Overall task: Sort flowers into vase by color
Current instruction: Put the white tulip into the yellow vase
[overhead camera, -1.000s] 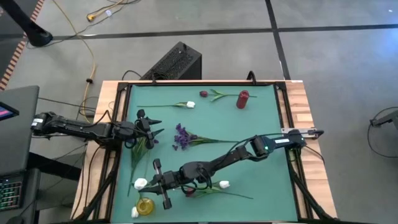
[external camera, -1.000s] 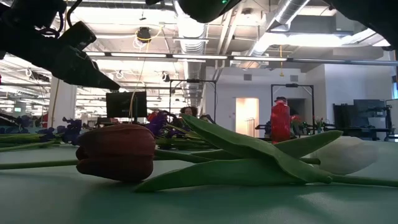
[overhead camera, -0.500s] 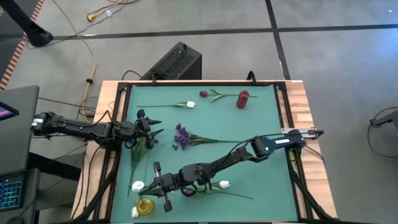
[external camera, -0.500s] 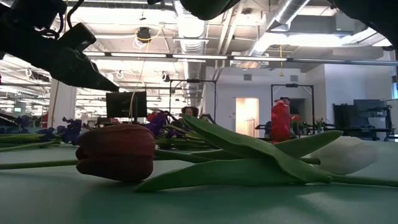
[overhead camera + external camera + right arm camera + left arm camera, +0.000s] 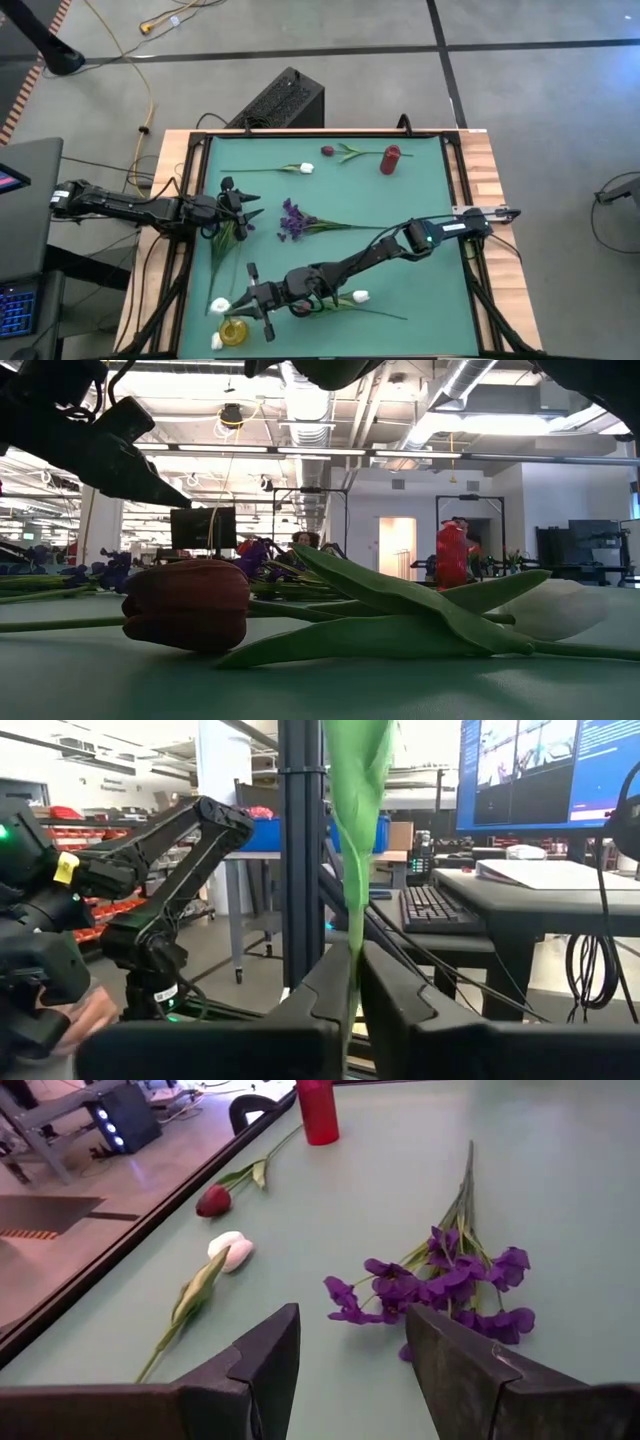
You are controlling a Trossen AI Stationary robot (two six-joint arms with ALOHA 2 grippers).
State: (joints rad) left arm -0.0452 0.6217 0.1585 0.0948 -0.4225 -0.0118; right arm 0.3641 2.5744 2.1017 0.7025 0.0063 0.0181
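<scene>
My right gripper (image 5: 243, 300) reaches to the table's near left corner and is shut on a white tulip. The tulip's head (image 5: 219, 305) shows just left of the fingertips, above a yellow vase (image 5: 233, 332). Another white head (image 5: 217, 342) sits at that vase. My left gripper (image 5: 250, 210) hovers open near the left edge, facing a purple sprig (image 5: 440, 1275). A red tulip (image 5: 185, 605) and a white tulip (image 5: 560, 610) lie on the mat under my right arm. A red vase (image 5: 390, 160) stands at the far side. My right gripper pinches the white tulip's green stem (image 5: 355, 935) between its two fingers (image 5: 330, 990), coming about level from the table's right. The stem and a leaf (image 5: 358, 780) rise above the fingers, which lie across the stem. The fingers hide the part below.
A white tulip (image 5: 303, 168) and a dark red bud (image 5: 327, 151) lie near the far edge, left of the red vase. Green stems (image 5: 222, 245) lie under my left gripper. A person's hand (image 5: 75, 1010) shows at another arm beyond the table's left side.
The white tulip head held by my right gripper has shifted toward the table's near edge, closer to the yellow vase. The gripper has gone slightly the same way.
</scene>
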